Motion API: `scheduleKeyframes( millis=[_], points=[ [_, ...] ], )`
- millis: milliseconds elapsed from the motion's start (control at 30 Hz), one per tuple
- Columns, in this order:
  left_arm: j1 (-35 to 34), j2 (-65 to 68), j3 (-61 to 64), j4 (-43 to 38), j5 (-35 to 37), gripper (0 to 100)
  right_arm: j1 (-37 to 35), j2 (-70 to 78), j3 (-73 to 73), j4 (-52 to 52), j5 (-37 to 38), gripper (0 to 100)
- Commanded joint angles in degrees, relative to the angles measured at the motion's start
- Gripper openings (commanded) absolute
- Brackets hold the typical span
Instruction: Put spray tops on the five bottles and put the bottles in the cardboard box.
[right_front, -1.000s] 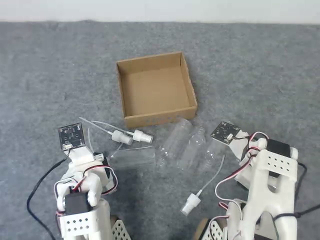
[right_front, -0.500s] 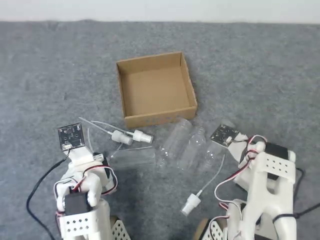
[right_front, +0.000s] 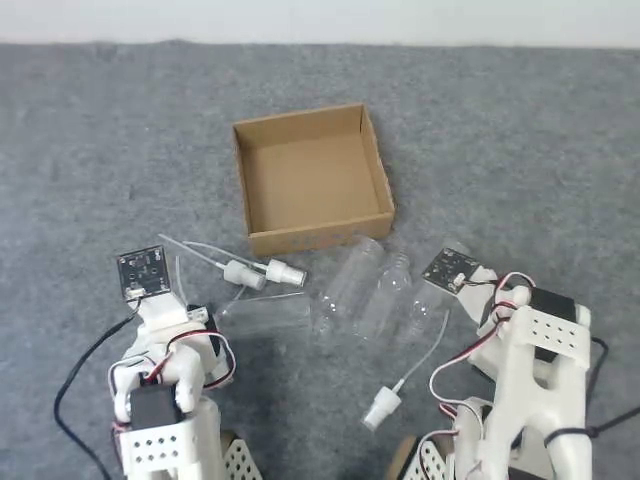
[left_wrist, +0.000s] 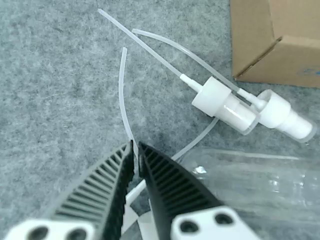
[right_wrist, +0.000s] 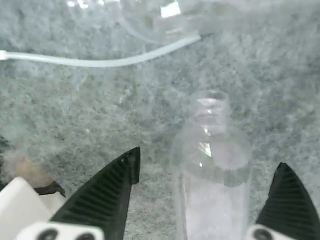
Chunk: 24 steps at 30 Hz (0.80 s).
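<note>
The cardboard box (right_front: 312, 180) stands open and empty in the middle of the grey carpet. Several clear bottles lie capless in front of it: one (right_front: 265, 312) by my left arm (right_front: 165, 340), two (right_front: 345, 280) (right_front: 385, 290) in the middle, and one (right_front: 430, 300) by my right arm (right_front: 530, 340). My right gripper (right_wrist: 209, 159) is open, with a clear bottle (right_wrist: 212, 165) lying between its fingers, untouched. My left gripper (left_wrist: 134, 145) is shut just above the carpet, and a thin tube (left_wrist: 121, 85) runs up to its tips. Two spray tops (left_wrist: 222, 105) (left_wrist: 282, 112) lie beyond it.
A third spray top (right_front: 380, 408) lies near my right arm's base, its tube (right_wrist: 100, 61) curving past the bottle's neck. The box's near corner (left_wrist: 260, 55) is close to the two spray tops. A pale wall edges the carpet at the back.
My right arm has barely moved. The left arm and the loose parts have stayed where they were.
</note>
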Motion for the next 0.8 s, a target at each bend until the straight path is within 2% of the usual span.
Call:
scheduleKeyframes(
  millis=[0,767],
  points=[
    [-0.09,-1.05,-0.75,0.26,-0.35,1,3.38,-1.19,-0.44,-1.19,1.05,33.9],
    [-0.09,-1.05,-0.75,0.26,-0.35,1,3.74,-1.36,-0.44,-2.15,0.97,33.9]
  ],
)
